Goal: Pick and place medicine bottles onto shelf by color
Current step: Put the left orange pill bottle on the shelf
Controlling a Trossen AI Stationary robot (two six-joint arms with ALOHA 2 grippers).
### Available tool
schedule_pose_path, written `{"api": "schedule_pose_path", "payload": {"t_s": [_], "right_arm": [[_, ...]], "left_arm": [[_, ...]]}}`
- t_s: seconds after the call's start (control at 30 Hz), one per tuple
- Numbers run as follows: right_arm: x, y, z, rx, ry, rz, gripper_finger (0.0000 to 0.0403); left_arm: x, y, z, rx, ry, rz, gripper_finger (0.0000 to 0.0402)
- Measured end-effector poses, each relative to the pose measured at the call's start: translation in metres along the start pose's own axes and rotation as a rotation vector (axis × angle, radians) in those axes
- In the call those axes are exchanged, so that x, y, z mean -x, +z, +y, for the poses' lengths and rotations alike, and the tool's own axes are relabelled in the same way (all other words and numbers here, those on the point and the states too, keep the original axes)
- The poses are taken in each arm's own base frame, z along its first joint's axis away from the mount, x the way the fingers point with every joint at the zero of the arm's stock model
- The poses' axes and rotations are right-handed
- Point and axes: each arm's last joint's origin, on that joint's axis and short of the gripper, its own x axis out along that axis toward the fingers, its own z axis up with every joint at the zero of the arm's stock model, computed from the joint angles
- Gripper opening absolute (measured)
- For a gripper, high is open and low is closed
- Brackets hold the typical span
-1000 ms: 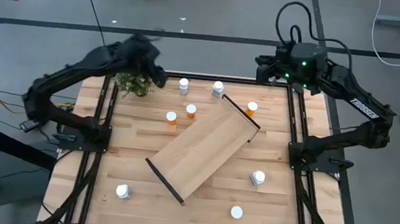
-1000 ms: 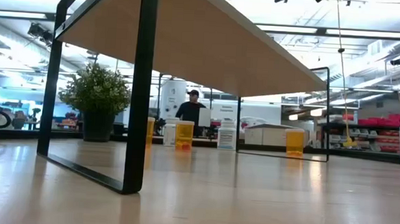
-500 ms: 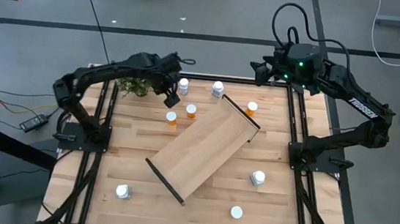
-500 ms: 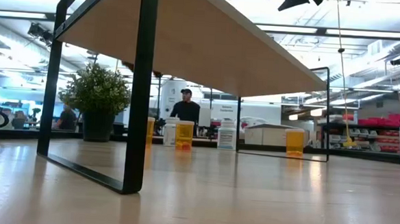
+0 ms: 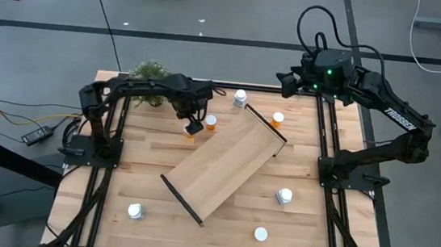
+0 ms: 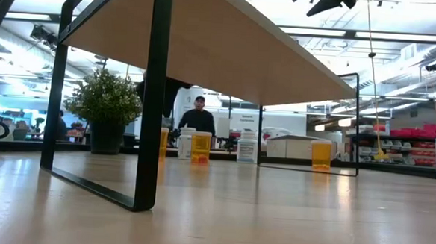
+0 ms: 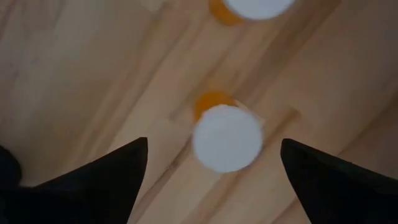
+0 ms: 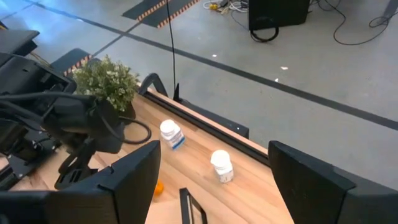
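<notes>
Medicine bottles [image 5: 240,99] scattered around shelf [image 5: 225,163], TROSSEN lettering on right arm, left tool [image 5: 193,126] wide over orange bottle [image 7: 226,134], right tool [image 8: 211,186] wide

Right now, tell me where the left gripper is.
In the high view, the left gripper hangs open above an orange bottle, just off the shelf's upper-left edge, beside another orange bottle.

Shelf [image 5: 224,165] is lying diagonally mid-table [image 5: 307,233], running 7 to 1 o'clock. Plant [image 5: 149,74] is sitting at 11. Bottles are standing at 12 [image 5: 240,99], at 1 [image 5: 278,119] just beside the shelf end, at 4 [image 5: 283,196], 5 [image 5: 260,234] and 7 [image 5: 135,210]. Left gripper [image 5: 193,126] is hanging over one near 11 [image 7: 227,137], another [image 5: 211,122] just beside.
</notes>
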Motion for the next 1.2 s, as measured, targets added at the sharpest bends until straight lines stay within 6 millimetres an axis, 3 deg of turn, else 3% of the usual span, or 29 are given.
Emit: {"api": "schedule_pose_path", "payload": {"t_s": [0.37, 0.57, 1.03, 1.2], "right_arm": [[0.0, -0.001, -0.001, 0.005, -0.003, 0.014, 0.0303], [0.0, -0.001, -0.001, 0.005, -0.003, 0.015, 0.0303], [0.0, -0.001, -0.001, 0.005, -0.003, 0.015, 0.0303], [0.0, -0.002, -0.001, 0.006, -0.004, 0.016, 0.0303]], "left_arm": [[-0.03, 0.002, -0.02, -0.066, 0.082, 0.07, 0.0371], [-0.033, 0.003, -0.021, -0.072, 0.114, 0.06, 0.0365], [-0.033, 0.004, -0.023, -0.104, 0.111, 0.052, 0.0241], [-0.033, 0.005, -0.024, -0.105, 0.109, 0.04, 0.0217]]}}
